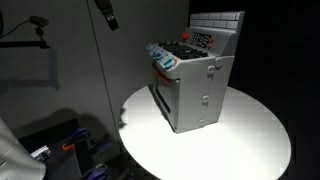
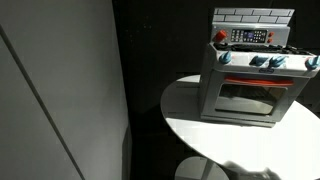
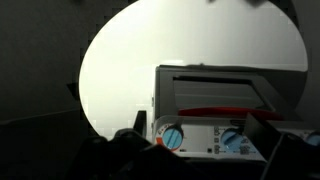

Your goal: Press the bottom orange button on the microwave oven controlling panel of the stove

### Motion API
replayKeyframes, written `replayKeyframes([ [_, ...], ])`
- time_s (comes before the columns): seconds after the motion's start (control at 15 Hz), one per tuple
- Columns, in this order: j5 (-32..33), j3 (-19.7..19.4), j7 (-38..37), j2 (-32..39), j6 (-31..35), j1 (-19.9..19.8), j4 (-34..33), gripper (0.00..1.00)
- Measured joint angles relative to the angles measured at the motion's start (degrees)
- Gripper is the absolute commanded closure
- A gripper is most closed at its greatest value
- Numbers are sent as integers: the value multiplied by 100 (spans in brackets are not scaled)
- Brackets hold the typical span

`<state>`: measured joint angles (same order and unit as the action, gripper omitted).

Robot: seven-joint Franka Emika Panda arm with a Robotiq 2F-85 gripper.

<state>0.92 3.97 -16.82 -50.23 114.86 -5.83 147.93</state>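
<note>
The small grey stove (image 1: 196, 92) stands on a round white table (image 1: 250, 135) and shows in both exterior views (image 2: 248, 90). Its microwave oven controlling panel (image 1: 203, 40) is a small dark strip with red-orange marks in front of the white brick back. It also shows in an exterior view (image 2: 250, 36), with a red button (image 2: 221, 36) at its left end. My gripper (image 1: 105, 14) hangs high above and off to the side of the stove, apart from it. In the wrist view its dark fingers (image 3: 200, 160) are spread wide and empty over the blue knobs (image 3: 172, 136). The panel is out of the wrist view.
The oven door has a red handle (image 3: 215, 112). A grey wall panel (image 2: 60, 90) stands beside the table. A camera on a stand (image 1: 38, 22) and clutter on the floor (image 1: 70, 146) lie beyond the table edge. The white tabletop (image 3: 120, 60) spreads in front of the stove.
</note>
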Motion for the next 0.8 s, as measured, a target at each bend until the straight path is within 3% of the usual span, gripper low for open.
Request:
replayKeyframes([
  [0.8,-1,-317,-23,1782,904,-192,-1170,0],
])
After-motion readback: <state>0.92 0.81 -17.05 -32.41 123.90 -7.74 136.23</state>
